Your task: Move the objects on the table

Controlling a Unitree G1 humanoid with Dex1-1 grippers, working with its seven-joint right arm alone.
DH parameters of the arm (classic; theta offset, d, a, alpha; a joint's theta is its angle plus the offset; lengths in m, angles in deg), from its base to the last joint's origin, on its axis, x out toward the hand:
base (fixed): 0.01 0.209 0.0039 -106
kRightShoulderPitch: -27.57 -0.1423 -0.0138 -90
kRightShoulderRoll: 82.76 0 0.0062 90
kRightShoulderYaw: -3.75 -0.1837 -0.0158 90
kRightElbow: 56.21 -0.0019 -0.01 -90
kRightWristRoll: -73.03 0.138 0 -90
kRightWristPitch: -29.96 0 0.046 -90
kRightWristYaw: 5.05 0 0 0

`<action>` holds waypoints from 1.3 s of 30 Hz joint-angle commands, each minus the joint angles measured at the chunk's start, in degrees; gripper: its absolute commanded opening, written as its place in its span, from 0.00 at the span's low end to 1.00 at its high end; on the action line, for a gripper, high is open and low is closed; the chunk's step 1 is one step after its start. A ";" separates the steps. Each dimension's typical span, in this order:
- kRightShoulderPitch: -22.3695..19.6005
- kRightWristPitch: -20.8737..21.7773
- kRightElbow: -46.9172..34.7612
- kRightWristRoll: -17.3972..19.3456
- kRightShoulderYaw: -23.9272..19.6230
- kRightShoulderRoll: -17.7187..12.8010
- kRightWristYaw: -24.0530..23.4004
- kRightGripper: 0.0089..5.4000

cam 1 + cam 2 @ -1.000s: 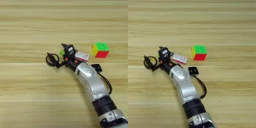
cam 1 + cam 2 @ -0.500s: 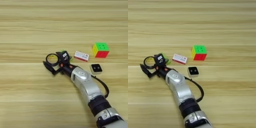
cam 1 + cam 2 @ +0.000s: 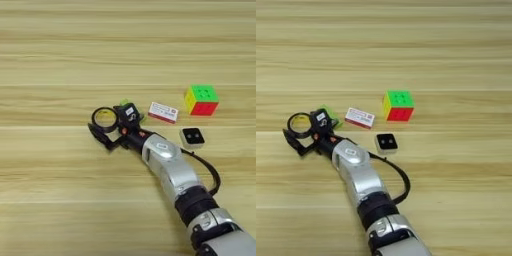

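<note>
A black ring (image 3: 104, 112) on my right gripper is held just above the wooden table (image 3: 60, 60), left of centre. My right gripper (image 3: 109, 123) is open at a lime-green bar. One black finger (image 3: 101, 138) runs along the ring's near-left side and the other (image 3: 128, 112) stands at its right. The lime-green bar (image 3: 329, 113) pokes out from behind the gripper. To the right lie a white-and-red card (image 3: 163, 112), a multicoloured puzzle cube (image 3: 201, 100) and a tiny white box with a black top (image 3: 192, 137).
The silver forearm (image 3: 170, 167) comes in from the bottom right and passes close by the small box. A black cable (image 3: 210, 172) loops off its right side. Bare plank surface lies all around the group of objects.
The gripper has come down a little and shifted slightly, uncovering more of the card. The card, cube and box have stayed in place.
</note>
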 commanded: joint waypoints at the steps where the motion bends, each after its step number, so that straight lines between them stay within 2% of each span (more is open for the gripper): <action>1: -4.03 1.72 -1.91 -0.10 -0.54 0.45 0.13 0.88; 9: -4.20 2.24 -1.42 -0.40 -0.79 0.51 0.19 0.75; 18: -4.45 3.18 -1.29 -1.05 -1.27 0.56 -0.46 0.74; 25: -4.75 2.80 -6.46 -0.48 -3.09 -0.66 -1.54 0.74; 31: -7.25 0.45 -11.50 0.77 -8.35 -4.09 -4.63 0.74; 39: -6.91 -2.60 -18.32 3.80 -19.82 -12.34 -10.56 0.74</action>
